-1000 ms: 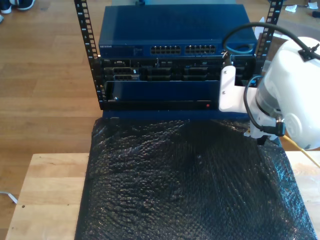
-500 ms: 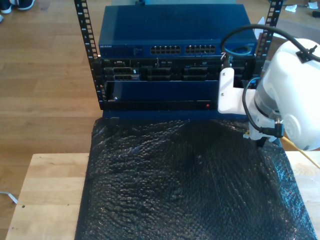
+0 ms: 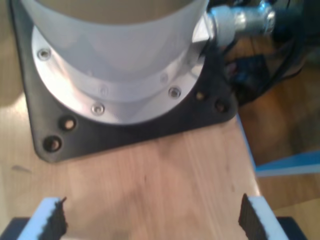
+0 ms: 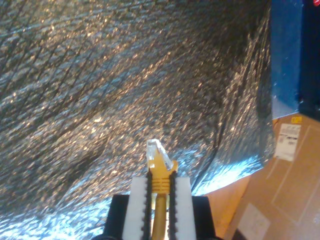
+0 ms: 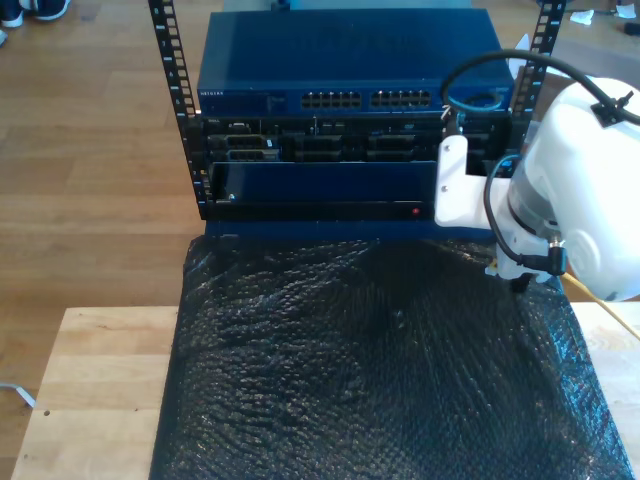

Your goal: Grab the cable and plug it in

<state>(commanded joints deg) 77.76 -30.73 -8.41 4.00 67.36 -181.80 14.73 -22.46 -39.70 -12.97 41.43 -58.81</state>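
Black bubble-wrap sheet (image 5: pixel 380 370) covers most of the wooden table (image 5: pixel 90 390); behind it, a rack (image 5: pixel 330 130) holding a blue network switch (image 5: pixel 320 95) with rows of ports. A white arm (image 5: pixel 575 185) stands at the exterior view's right, bent over the sheet's far corner, just in front of the rack. My second gripper (image 4: pixel 160 192) pinches the cable (image 4: pixel 160 200) tight between its white pads; the long axis runs straight along the jaws, with the clear plug (image 4: pixel 156 150) poking out ahead, above the sheet. My first gripper (image 3: pixel 150 217) is spread wide, holding nothing, over bare wood near a black base plate (image 3: pixel 125 127).
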